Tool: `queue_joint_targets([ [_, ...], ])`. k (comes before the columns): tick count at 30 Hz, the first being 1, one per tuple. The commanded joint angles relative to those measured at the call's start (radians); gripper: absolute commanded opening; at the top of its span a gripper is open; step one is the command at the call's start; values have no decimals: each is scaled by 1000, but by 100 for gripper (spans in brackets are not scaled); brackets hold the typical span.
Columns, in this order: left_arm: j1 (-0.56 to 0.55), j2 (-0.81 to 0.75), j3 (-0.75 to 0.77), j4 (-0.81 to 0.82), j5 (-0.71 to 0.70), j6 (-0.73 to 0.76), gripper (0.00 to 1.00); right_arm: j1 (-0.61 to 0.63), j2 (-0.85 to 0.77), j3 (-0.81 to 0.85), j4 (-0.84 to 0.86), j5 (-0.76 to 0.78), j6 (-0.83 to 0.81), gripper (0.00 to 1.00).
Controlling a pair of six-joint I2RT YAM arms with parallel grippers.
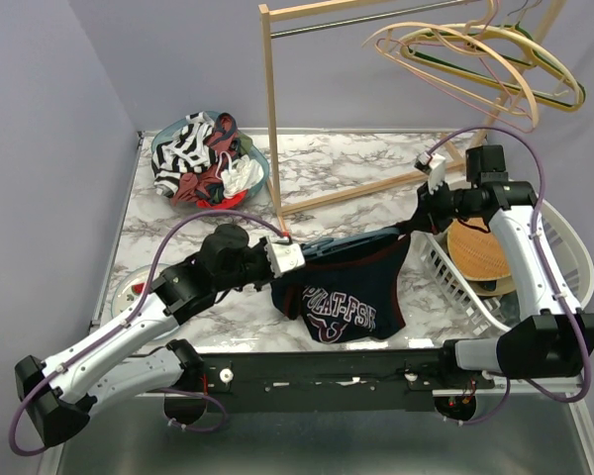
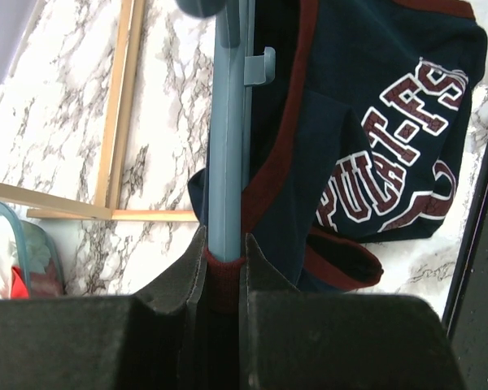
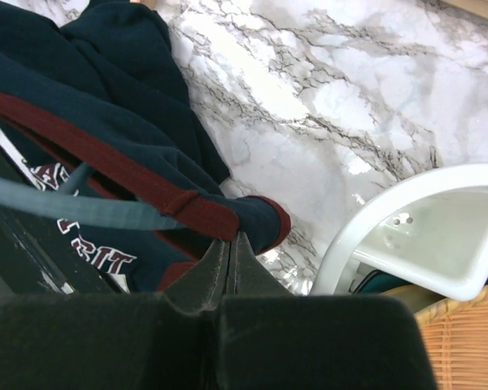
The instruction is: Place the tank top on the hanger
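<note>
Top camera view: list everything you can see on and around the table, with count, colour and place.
tank top: one, navy with maroon trim, front centre, draped on the hanger
hanger: one, grey-blue, spanning both grippers
wooden rack: one, pale wood, back centre
rack hangers: several beige-pink, one green, top right
clothes pile: one, striped and red, in teal bowl, back left
laundry basket: one, white, right
straw hat: one, tan, inside the basket
table: one, white marble
left gripper: shut on hanger
right gripper: shut on tank top trim
</note>
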Motion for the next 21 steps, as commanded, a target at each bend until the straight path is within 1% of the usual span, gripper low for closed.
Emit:
queue_joint_targets([
  [1, 3, 42, 32, -20, -45, 2, 0, -14, -45, 55, -63, -41, -28, 0],
  [5, 2, 108, 75, -49, -7, 5, 0, -14, -88, 83, -109, -113, -58, 0],
  [11, 2, 203, 188, -70, 161, -19, 0, -2, -100, 194, -230, -270, -152, 2],
  [15, 0, 244, 270, -81, 212, -42, 0, 72, -115, 253, -288, -296, -190, 8],
  [16, 2, 249, 297, -82, 214, -45, 0, 116, -128, 256, -291, -284, -189, 11],
  [18, 2, 261, 320, -98, 214, -51, 0, 146, -151, 262, -302, -268, -198, 15],
  [19, 2, 263, 342, -107, 212, -53, 0, 152, -175, 262, -305, -259, -198, 22],
  [21, 2, 263, 359, -135, 197, -55, 0, 150, -204, 267, -308, -224, -193, 32],
])
